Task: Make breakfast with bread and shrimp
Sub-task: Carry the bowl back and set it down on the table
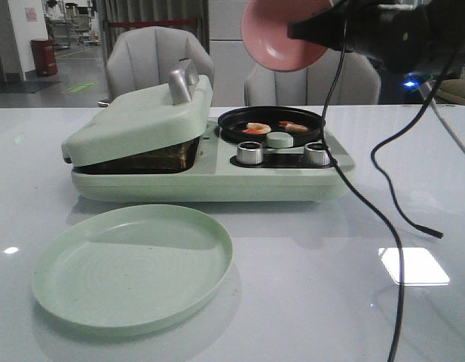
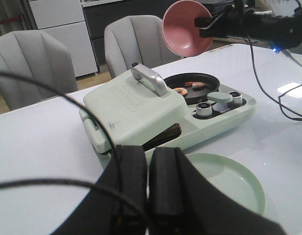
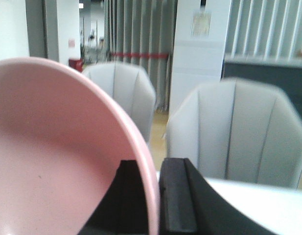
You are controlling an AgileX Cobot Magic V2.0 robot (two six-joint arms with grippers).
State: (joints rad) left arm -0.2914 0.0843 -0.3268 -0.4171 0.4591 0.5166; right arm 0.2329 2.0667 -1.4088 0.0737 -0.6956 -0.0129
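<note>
The bread shows only as a dark brown crust edge (image 1: 142, 160) under the nearly closed lid (image 1: 142, 117) of the pale green breakfast maker; it also shows in the left wrist view (image 2: 163, 137). Two orange-pink shrimp (image 1: 256, 128) lie in the maker's round black pan (image 1: 232, 121), also in the left wrist view (image 2: 180, 90). My right gripper (image 1: 296, 32) is shut on the rim of a pink bowl (image 1: 273, 34), held tilted high above the pan; the bowl (image 3: 53, 147) fills the right wrist view beside the gripper (image 3: 151, 164). My left gripper (image 2: 148, 151) is shut and empty, in front of the maker.
A pale green plate (image 1: 134, 264) lies on the table in front of the maker, also in the left wrist view (image 2: 229, 181). Two metal knobs (image 1: 249, 154) sit on the maker's front. A black cable (image 1: 390, 219) hangs from the right arm onto the table. Grey chairs stand behind.
</note>
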